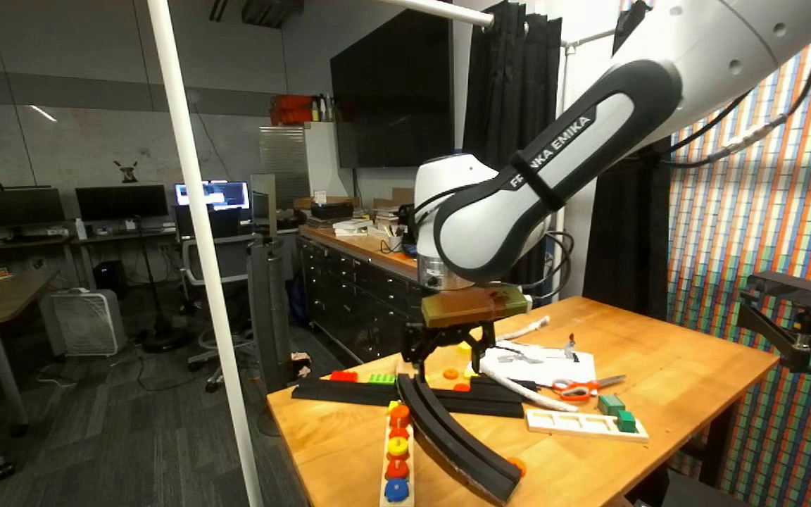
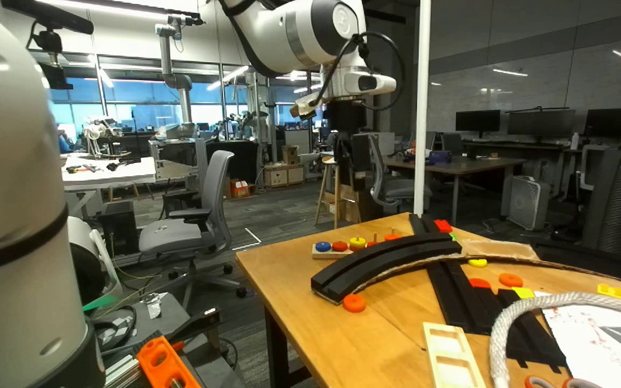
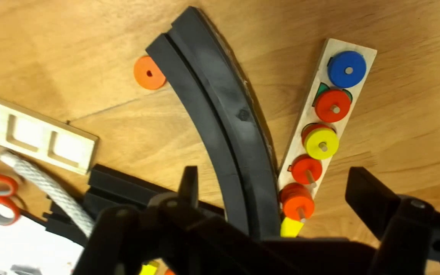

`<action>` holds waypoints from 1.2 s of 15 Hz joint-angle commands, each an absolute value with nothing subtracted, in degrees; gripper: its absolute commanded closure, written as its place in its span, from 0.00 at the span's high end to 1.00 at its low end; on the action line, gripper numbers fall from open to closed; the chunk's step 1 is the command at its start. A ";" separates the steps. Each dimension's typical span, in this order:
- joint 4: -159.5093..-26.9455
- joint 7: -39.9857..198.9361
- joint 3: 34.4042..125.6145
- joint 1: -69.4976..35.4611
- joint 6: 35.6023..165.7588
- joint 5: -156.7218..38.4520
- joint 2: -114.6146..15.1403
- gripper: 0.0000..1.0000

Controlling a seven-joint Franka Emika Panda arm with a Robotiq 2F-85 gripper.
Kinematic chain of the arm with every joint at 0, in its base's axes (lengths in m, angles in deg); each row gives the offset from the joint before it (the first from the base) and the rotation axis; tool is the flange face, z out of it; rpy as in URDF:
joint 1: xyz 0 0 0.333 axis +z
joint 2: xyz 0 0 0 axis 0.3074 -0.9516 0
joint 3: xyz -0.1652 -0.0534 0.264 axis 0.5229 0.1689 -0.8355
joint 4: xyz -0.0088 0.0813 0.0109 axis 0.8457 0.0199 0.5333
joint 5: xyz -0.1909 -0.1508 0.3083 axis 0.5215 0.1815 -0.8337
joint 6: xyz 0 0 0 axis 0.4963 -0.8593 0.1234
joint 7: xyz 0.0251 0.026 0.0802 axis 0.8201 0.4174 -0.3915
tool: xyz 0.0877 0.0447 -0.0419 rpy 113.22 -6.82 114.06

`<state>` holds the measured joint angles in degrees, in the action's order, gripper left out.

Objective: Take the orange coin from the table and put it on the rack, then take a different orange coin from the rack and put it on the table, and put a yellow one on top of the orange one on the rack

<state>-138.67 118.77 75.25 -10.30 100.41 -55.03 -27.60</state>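
A light wooden peg rack (image 3: 340, 45) lies on the wooden table (image 3: 101, 34) and holds discs on pegs. In the wrist view, a yellow disc (image 3: 315, 141) tops a red or orange one on the middle peg. An orange disc (image 3: 291, 209) tops the stack on the end peg. Blue and red discs fill the other pegs. A loose orange disc (image 3: 143, 79) lies flat on the table, touching the black curved track's end; it shows in both exterior views (image 1: 517, 465) (image 2: 354, 303). My gripper (image 3: 273, 170) is open and empty above the table, fingers spread over track and rack.
The black curved track (image 3: 235, 95) lies beside the rack, over black straight tracks (image 1: 349, 392). Another orange disc (image 2: 510, 279), a red disc (image 2: 479, 283) and a yellow disc (image 2: 477, 263) lie farther off. A wooden tray (image 3: 86, 152), scissors (image 1: 574, 391) and white rope (image 1: 525, 394) lie nearby.
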 commanded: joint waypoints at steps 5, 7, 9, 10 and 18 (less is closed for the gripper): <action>-153.04 112.76 75.73 -18.18 98.19 -56.62 -6.85 1.00; -153.98 105.95 76.23 -19.10 94.80 -57.09 -2.49 1.00; -153.32 99.10 76.51 -19.91 89.28 -57.26 1.73 1.00; -152.59 96.00 76.66 -20.31 86.35 -57.28 3.51 1.00; -147.41 72.77 80.28 -19.70 72.04 -55.11 8.44 1.00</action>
<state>-149.68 79.56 79.15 -19.97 74.94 -55.83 8.37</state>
